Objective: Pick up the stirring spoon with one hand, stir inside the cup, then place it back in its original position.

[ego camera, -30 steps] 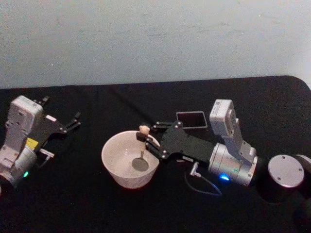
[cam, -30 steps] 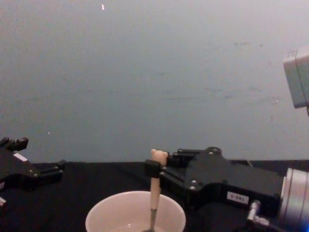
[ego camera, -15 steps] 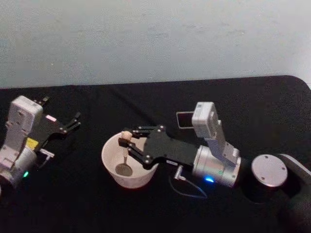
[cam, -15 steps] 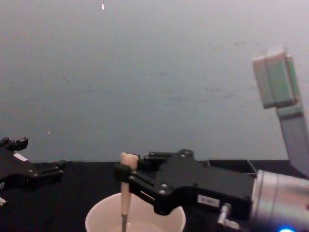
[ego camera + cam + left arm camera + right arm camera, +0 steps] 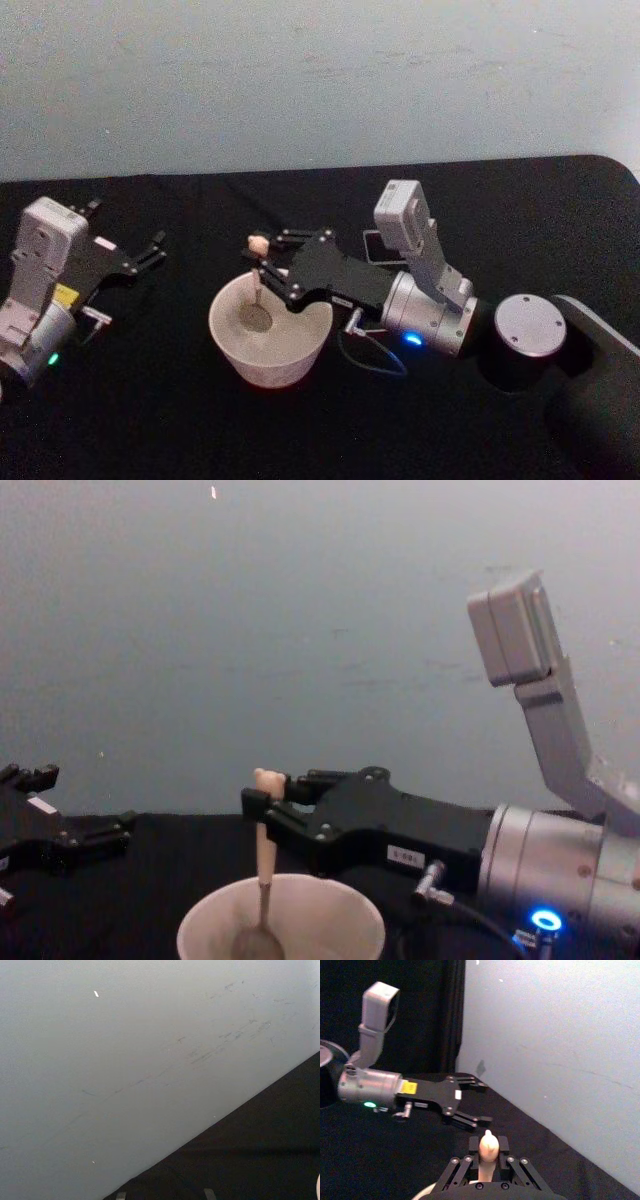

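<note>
Black cloth covers the worktop (image 5: 180,420) below a pale wall.

Head view: the right hand (image 5: 262,262) is clamped on the stirring spoon (image 5: 259,298) just under its bear head, with the metal bowl down inside the cup (image 5: 285,365). Within the last second the spoon has swept from the cup's right side to just left of its centre, so the stirring looks well under way. The dark grey square holder (image 5: 371,247), partly hidden behind the arm, awaits the spoon's return. The left hand (image 5: 152,250) rests parked at the left, fingers apart and empty.

Left wrist view: the wall meets the worktop.

Right wrist view: the bear head pokes up between the closed fingers.

Chest view: the spoon stands nearly upright, left of the cup's centre, much as half a second ago.
</note>
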